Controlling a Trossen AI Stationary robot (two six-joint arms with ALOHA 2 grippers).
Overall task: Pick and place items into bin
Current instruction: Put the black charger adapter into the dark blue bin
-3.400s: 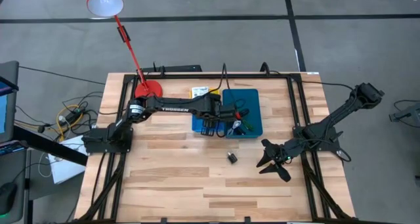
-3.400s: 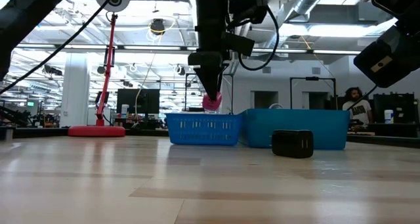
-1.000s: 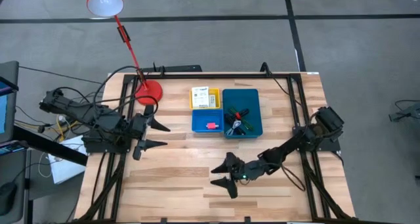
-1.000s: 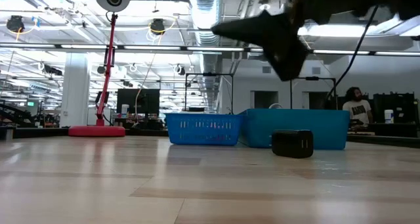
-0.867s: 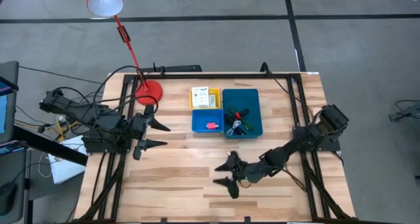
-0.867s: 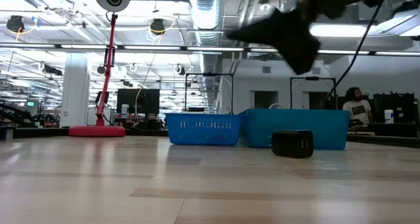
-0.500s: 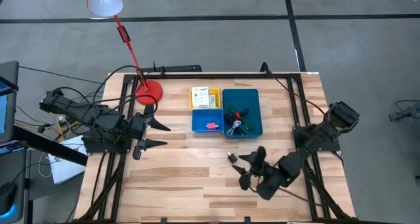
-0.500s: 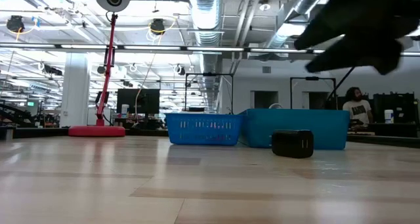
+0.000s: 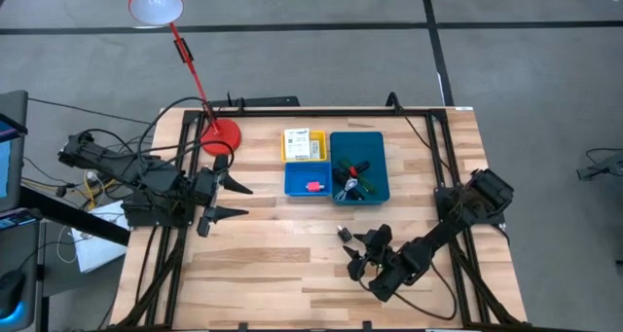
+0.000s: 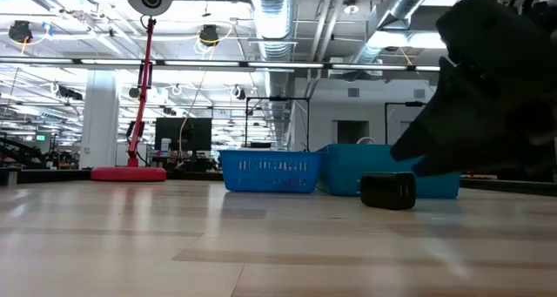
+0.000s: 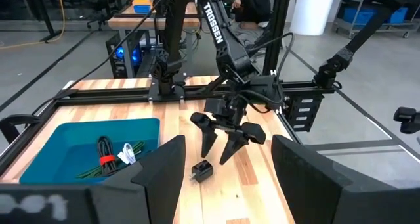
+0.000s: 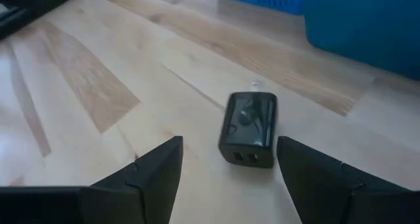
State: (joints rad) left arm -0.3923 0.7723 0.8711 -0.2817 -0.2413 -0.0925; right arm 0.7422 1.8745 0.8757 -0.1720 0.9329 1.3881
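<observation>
Since half a second ago the right gripper (image 9: 362, 253) has dropped lower and drawn in close to the black charger (image 9: 344, 234), fingers spread wide and empty. The charger lies on the worktop (image 9: 263, 264) just outside the bin (image 9: 379, 166). The left gripper (image 9: 234, 201) waits open at the left edge

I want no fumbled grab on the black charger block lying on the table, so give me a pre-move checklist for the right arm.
1. Right gripper open: ok, fingers spread wide.
2. Charger block lined up between the fingers: ok in the right wrist view.
3. Charger block free of the bin: ok, it lies alone on the wood.
4. Gripper low enough to close: cannot tell.
5. Left gripper out of the way: ok, open and parked at the table's left side.
</observation>
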